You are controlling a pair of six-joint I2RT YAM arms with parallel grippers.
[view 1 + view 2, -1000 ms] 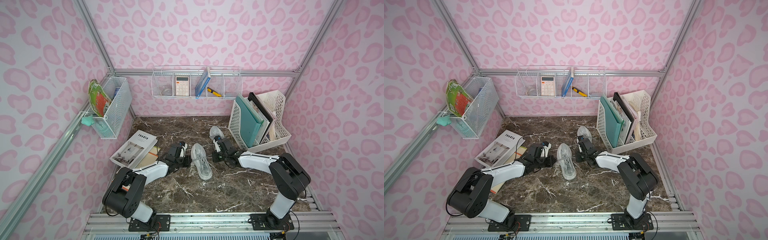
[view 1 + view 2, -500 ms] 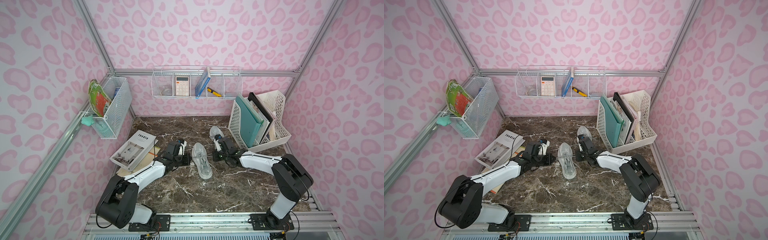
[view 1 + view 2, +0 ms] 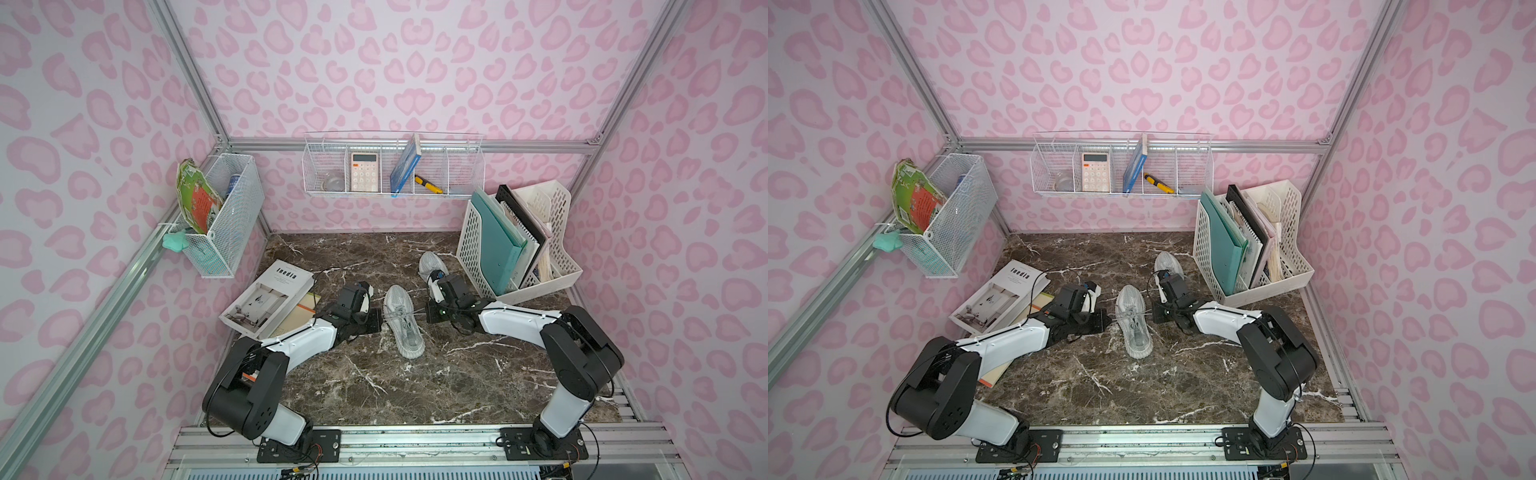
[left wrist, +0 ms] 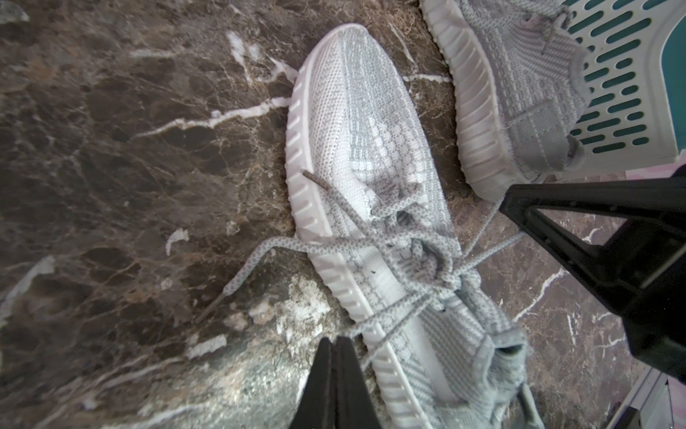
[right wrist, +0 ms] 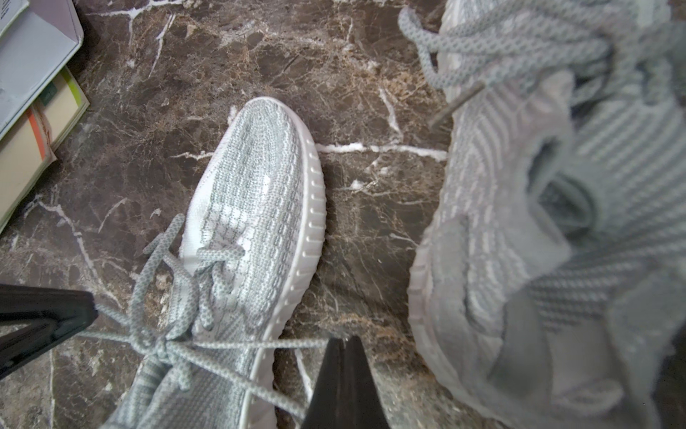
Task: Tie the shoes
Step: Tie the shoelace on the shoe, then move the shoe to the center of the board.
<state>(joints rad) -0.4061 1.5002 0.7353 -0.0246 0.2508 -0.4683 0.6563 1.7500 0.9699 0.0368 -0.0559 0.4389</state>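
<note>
Clenched on lace, the left fingers and the right fingers stand just beside the near shoe, one on each flank, in both top views. That shoe lies mid-way across the table, and the far shoe sits by the file rack. Since a second ago the left arm has let its elbow sink back, while the fingertips and the shoe stayed put. We judge from this that the pull is tightening a knot already formed. Both arms reach low and long, forearms near level, elbows folded behind. From the left wrist, the left fingers are pressed together. A thin strand leads from their tip to the knot, and more strands run on to the right fingers. A free lace end trails on the table. From the right wrist, a strand runs straight from the knot to the shut right fingers. Whether the far shoe is tied we cannot tell.
</note>
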